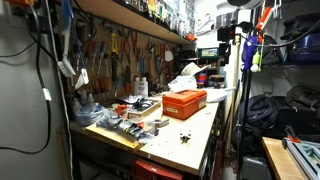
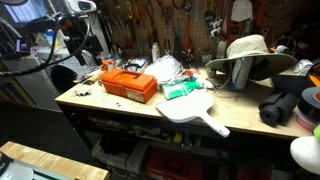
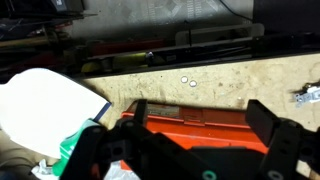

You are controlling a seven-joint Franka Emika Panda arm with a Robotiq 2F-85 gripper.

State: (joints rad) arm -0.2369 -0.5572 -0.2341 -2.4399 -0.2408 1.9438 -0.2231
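Wrist view logged first. Found jaws spread wide, pinching nothing: one finger (image 3: 88, 150) low at the left of the frame, its mate low at the right. Saw orange toolbox (image 3: 190, 128) framed between them, resting on the plywood desk (image 3: 220, 85). Cannot tell from this angle how high above the box. Noted white paddle board (image 3: 45, 100) just left of the toolbox, with green packet (image 3: 72, 148) at the board's lower edge. Spotted two small washers (image 3: 187, 82) on bare desk beyond the box, plus a small metal piece (image 3: 306, 96) at far right.

Checked both exterior views next. Located the toolbox toward the middle of the desk, lid shut, in an exterior view (image 2: 128, 85). Placed the arm (image 2: 78, 22) up and to one side of it, apart from the box as far as can be made out. Recorded pale brimmed hat (image 2: 245, 55) well apart, further along the desk.
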